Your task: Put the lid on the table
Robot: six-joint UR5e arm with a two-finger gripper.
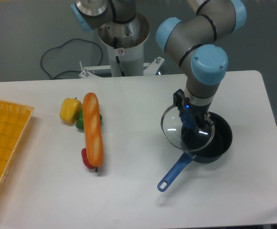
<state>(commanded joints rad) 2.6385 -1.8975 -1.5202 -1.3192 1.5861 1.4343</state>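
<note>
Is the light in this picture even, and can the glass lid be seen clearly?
Fixed camera: soft, even light; faint shadows beside the bread and under the saucepan handle. The lid is transparent, mainly its rim visible; the pincer covers its centre. No strong glare; the image is slightly soft overall.

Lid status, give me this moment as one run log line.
pincer: shut on lid knob | lid: lifted, tilted, shifted left over saucepan | table: lid not yet down
</note>
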